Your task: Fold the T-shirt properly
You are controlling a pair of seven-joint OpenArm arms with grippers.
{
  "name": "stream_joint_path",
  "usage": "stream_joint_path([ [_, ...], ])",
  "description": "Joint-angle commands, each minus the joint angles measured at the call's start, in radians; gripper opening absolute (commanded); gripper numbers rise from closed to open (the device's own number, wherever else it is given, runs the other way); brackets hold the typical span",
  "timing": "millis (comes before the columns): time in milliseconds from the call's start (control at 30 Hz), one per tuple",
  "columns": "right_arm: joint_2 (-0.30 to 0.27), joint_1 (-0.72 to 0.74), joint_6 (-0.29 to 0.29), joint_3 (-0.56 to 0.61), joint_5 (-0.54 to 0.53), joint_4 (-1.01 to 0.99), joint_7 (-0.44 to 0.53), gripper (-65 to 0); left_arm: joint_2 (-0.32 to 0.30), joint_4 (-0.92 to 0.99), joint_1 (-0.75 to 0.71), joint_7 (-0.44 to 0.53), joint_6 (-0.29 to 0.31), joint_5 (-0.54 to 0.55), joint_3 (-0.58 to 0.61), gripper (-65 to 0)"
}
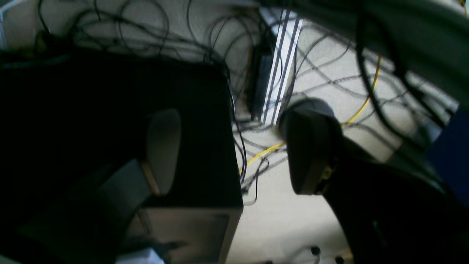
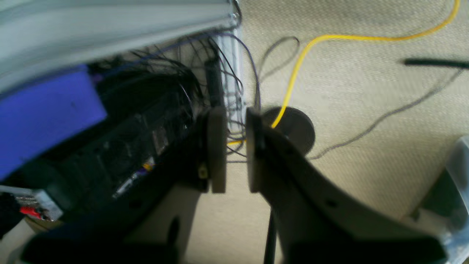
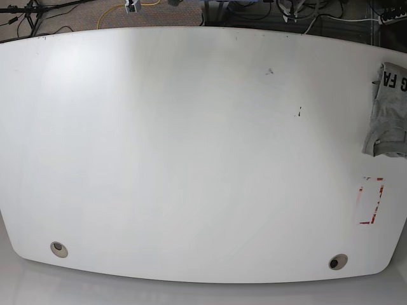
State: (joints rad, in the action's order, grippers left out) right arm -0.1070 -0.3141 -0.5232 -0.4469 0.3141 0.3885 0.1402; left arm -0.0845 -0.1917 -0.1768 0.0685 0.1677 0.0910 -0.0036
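Heather-grey T-shirt (image 3: 389, 108), dark block lettering; white table (image 3: 191, 146); yellow cable (image 2: 293, 77); beige carpet (image 2: 366, 80).

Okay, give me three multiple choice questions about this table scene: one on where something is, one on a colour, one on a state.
1. In the base view, the T-shirt lies at the table's
A. right edge
B. middle
C. left corner

2. The long cable on the carpet is
A. green
B. yellow
C. white

3. The T-shirt is
A. neatly folded
B. spread flat
C. bunched up

Answers: 1 A, it sits at the far right of the white table. 2 B, the right wrist view shows it yellow. 3 A, it lies neatly folded with lettering partly showing.
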Motion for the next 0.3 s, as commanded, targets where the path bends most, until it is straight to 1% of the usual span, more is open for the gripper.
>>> stream_joint_path([
  [0,-0.006,-0.007,-0.004,-0.002,0.000,-0.003,0.008,-55.8,-0.007,0.001,-0.013,-0.011,-0.001,0.000,0.001,-23.5],
  [133,-0.003,-0.006,-0.004,-0.002,0.000,-0.003,0.008,-55.8,-0.007,0.001,-0.013,-0.008,-0.001,0.000,0.001,-23.5],
  [267,0.013,0.002,-0.004,-0.002,0.000,0.000,0.009,-55.6,-0.007,-0.001,-0.013,-0.008,-0.001,0.002,0.001,-23.5],
])
